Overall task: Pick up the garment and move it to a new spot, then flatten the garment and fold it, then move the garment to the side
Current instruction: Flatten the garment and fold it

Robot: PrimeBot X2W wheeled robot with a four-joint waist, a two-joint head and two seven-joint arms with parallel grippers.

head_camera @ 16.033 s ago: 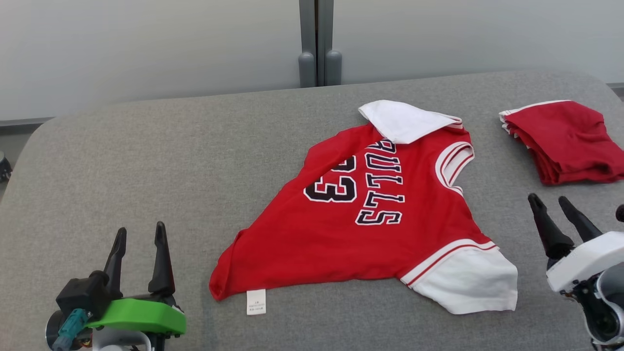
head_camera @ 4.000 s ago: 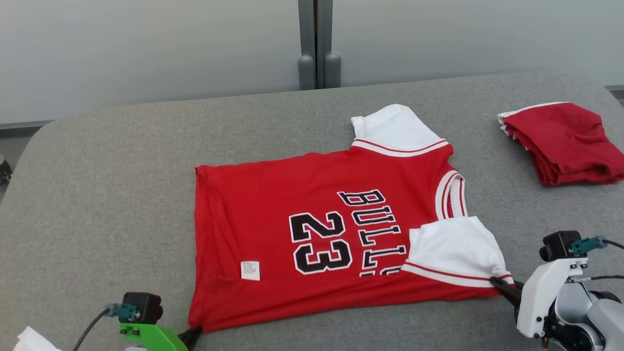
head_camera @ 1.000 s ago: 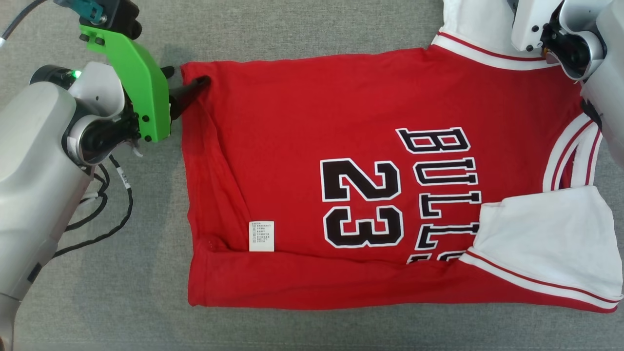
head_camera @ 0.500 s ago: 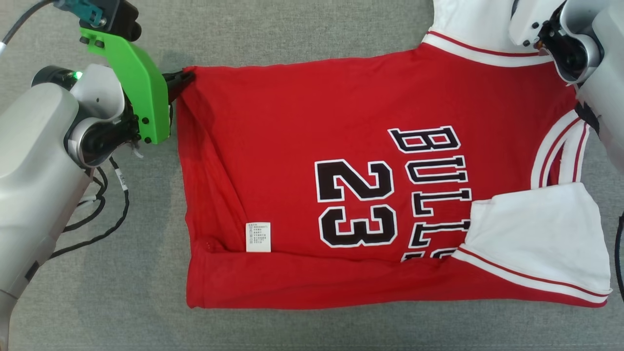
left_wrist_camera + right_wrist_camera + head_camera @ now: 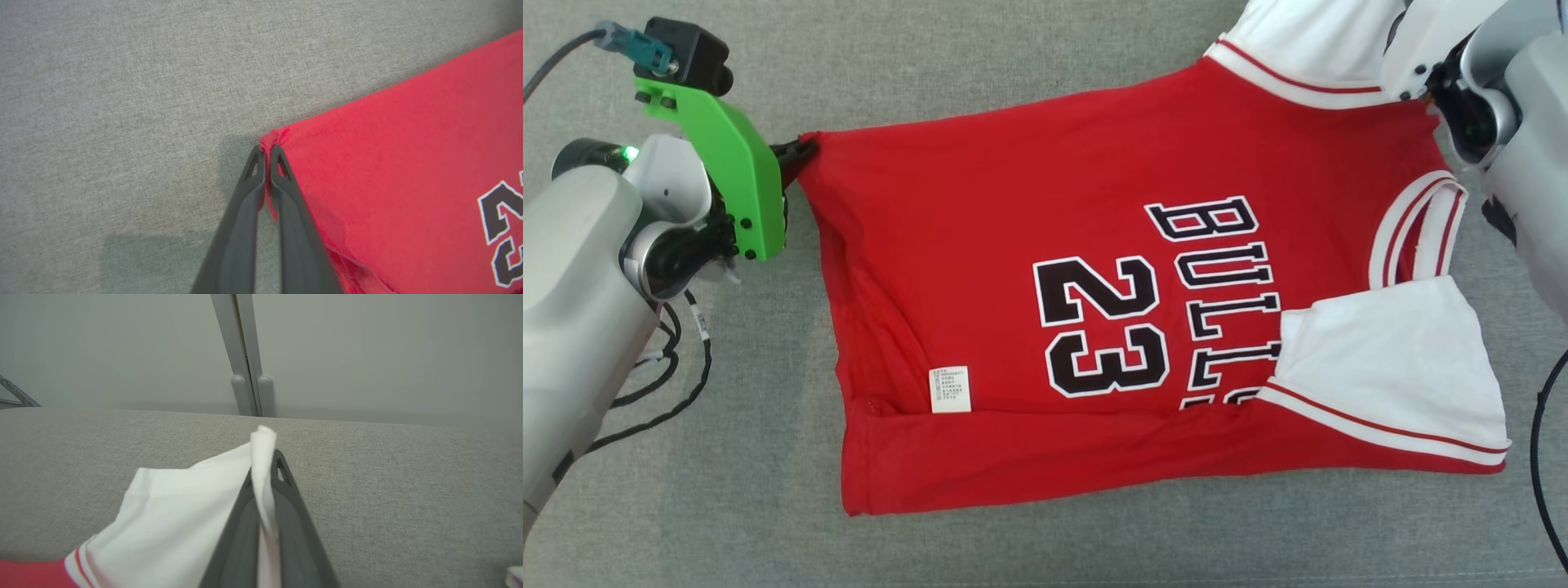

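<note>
The garment (image 5: 980, 245), a red jersey with "BULLS 23" and white sleeves, lies spread on the grey padded table (image 5: 931, 49). Its near edge is folded up in a strip, and the near white sleeve (image 5: 1388, 367) is turned in over the chest. My left gripper (image 5: 799, 150) is shut on the far hem corner; in the left wrist view the gripper (image 5: 266, 150) pinches that red corner (image 5: 273, 136) between its tips. My right gripper (image 5: 263, 457) is shut on the edge of the far white sleeve (image 5: 175, 514), whose cloth sticks up past the tips. In the head view those fingers are out of frame, past the top edge.
Grey table cloth (image 5: 122, 102) surrounds the jersey on all sides. A pale wall with a grey post (image 5: 245, 388) stands behind the table's far edge. Black cables (image 5: 678, 367) hang by my left arm. A scrap of white cloth (image 5: 515, 575) shows at the right wrist view's corner.
Both grippers have shut, the left on the hem corner and the right on the far sleeve. The hem corner has been drawn to the left, and the jersey's far edge now slants.
</note>
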